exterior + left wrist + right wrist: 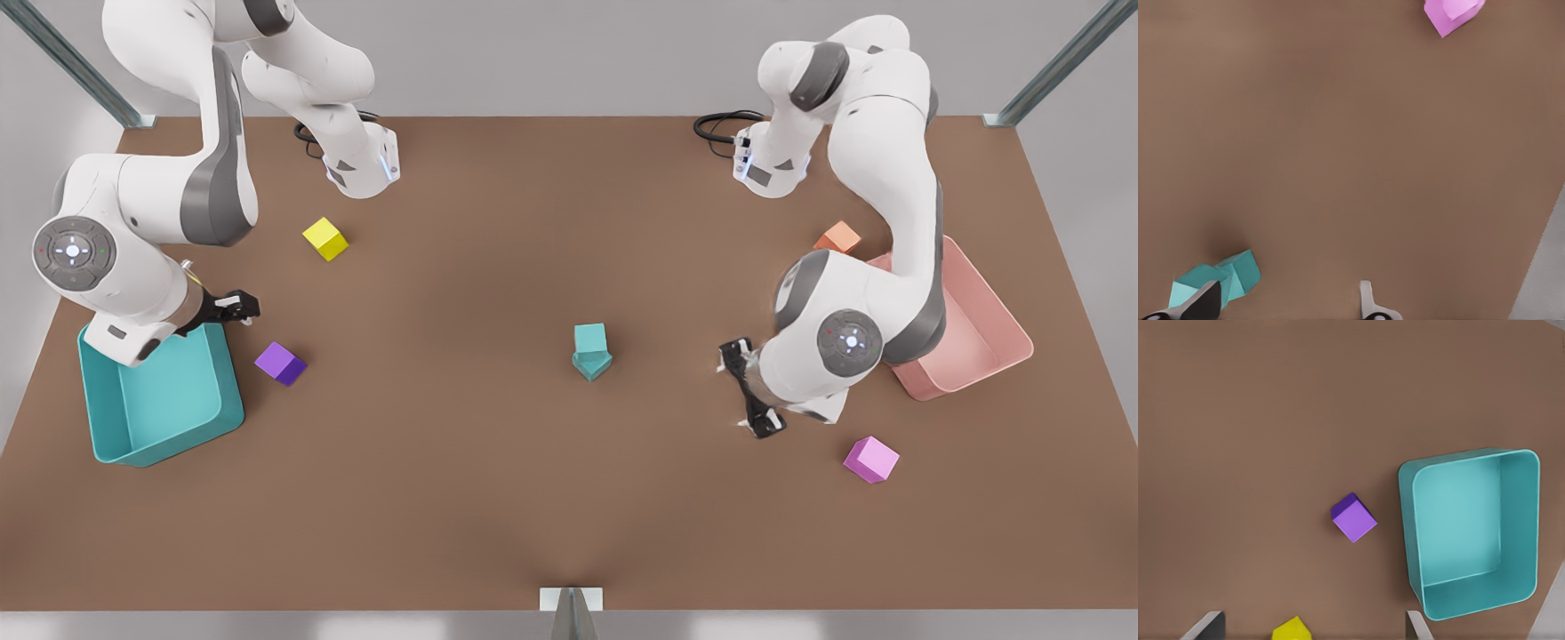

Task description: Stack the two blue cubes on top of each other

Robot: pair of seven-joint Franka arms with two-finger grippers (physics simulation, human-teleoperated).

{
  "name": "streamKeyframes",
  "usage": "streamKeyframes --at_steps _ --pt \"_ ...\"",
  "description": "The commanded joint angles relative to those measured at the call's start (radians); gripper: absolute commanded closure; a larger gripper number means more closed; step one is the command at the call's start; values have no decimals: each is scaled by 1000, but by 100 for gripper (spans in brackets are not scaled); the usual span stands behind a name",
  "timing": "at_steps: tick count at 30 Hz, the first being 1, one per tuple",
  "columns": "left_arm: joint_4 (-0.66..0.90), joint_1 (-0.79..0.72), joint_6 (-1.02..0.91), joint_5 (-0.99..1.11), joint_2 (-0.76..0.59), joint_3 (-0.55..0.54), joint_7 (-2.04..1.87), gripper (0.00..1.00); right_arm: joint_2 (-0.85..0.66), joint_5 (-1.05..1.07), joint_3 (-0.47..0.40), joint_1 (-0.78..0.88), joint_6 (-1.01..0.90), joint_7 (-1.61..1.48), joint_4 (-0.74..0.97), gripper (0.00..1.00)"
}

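- From where I sit the two blue cubes (591,351) are stacked mid-surface (498,462): upper one sits square on the lower, lower one is rotated so a corner pokes out below.
- Left wrist view has the same stack (1215,280) just beside one of the left fingers (1203,301), not between them.
- Left gripper (749,389) is on the front view's right, close to the stack but apart from it. Fingers spread wide, nothing held.
- Right gripper (233,307) is on the front view's left, by the back right corner of the teal bin (204,422). Right wrist view shows both its fingers (1208,625) far apart with the yellow cube showing below between them, so open and holding nothing.
- Purple cube (281,364) lies just beside the teal bin, towards the middle of the surface; same cube in the right wrist view (1354,518) next to the bin (1418,520).
- Yellow cube (325,238) sits further back, apart from the purple one.
- Pink cube (871,460) is near the left arm, on the front view's right; also visible in the left wrist view (1453,13).
- Orange cube (837,237) sits beside the pink bin (987,356), which the left arm partly covers.
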Motion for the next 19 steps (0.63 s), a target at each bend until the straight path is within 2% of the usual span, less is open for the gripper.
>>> streamKeyframes --at_steps 1,2,3,4,6,8,10,12,19 --pt "-285 23 -121 13 -235 121 2137 0 -1 -2 0 0 3 1 -1 0" --pt "-441 32 -132 -25 -344 144 2319 0 -1 -2 0 0 3 -1 -1 0" --pt "-418 30 -263 -77 -349 167 2317 0 -1 -2 0 0 3 -1 -2 0" --pt "-390 -5 -300 -111 -366 268 2316 0 0 -1 0 10 1 -1 -2 0" --pt "-404 -25 -214 -113 -371 216 1949 0 2 -1 0 13 -2 -1 -5 0" --pt "-421 -3 -199 -140 -381 224 2179 0 0 1 0 14 -2 -1 -5 0" --pt "-425 -19 -238 -160 -447 275 2182 0 0 -1 0 14 -3 -1 -5 0" --pt "-425 -31 -235 -146 -447 299 2182 0 0 -1 0 14 -5 1 -5 0" --pt "-425 -22 -228 -180 -443 302 2176 0 5 1 0 14 -5 1 -5 0"
